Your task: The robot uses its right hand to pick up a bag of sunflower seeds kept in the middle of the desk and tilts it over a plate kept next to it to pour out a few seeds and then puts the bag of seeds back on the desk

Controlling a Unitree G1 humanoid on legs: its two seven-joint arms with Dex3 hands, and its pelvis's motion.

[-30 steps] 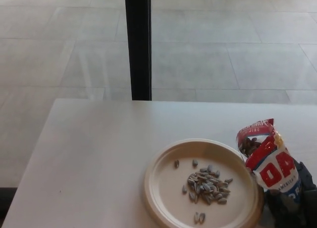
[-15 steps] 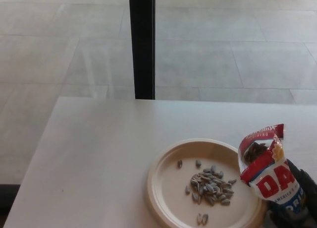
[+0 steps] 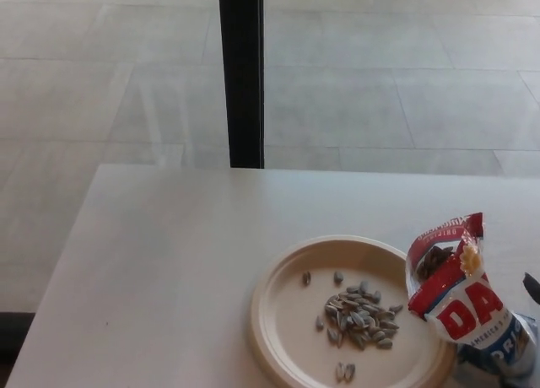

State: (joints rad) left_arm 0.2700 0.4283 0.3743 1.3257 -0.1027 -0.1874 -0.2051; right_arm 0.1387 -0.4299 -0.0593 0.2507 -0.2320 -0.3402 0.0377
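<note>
The red, white and blue bag of sunflower seeds point(image 3: 460, 299) stands upright on the desk, top torn open with seeds showing inside. It touches the right rim of the cream plate point(image 3: 278, 320). A small heap of seeds point(image 3: 359, 314) lies in the plate's middle, with a few strays around it. Only a black tip of my right hand point(image 3: 531, 287) shows at the right edge, apart from the bag and holding nothing. My left hand is out of the picture.
The pale desk point(image 3: 169, 261) runs left and back from the plate. Beyond its far edge are a tiled floor and a black upright post point(image 3: 245, 76).
My right hand has let go of the bag and drawn back to the right, almost out of the picture. The bag stays standing beside the plate. The camera shifted slightly.
</note>
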